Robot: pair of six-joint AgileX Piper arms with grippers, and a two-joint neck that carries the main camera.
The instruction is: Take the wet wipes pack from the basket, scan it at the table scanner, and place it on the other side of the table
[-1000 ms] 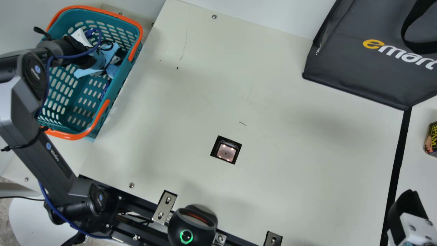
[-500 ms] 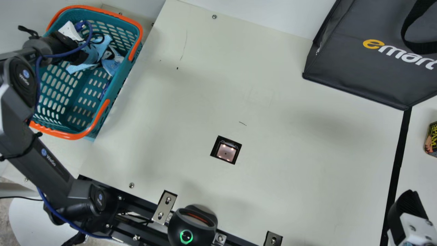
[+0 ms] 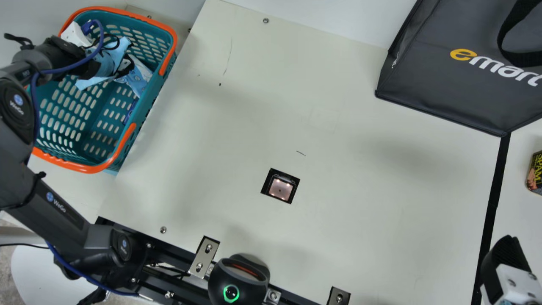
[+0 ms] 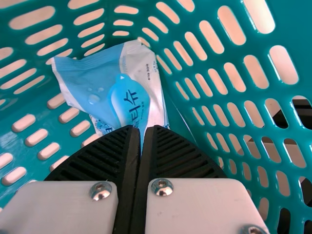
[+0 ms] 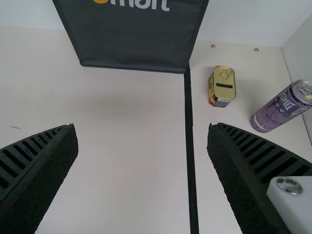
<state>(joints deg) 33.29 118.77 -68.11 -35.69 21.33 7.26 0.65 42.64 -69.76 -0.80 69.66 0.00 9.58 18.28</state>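
Blue-and-white wipes pack (image 4: 129, 100) shifts in the basket (image 3: 154, 91) as your left gripper (image 4: 142, 129) draws back, jaws closed near its edge; reopening them looks next. Right gripper (image 5: 142, 127) stands open.

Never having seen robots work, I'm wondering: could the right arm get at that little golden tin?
Probably yes. The right arm's jaws are open and empty, and only a flat black strip runs between them and the tin. Whether it stretches that far, I can't be sure.
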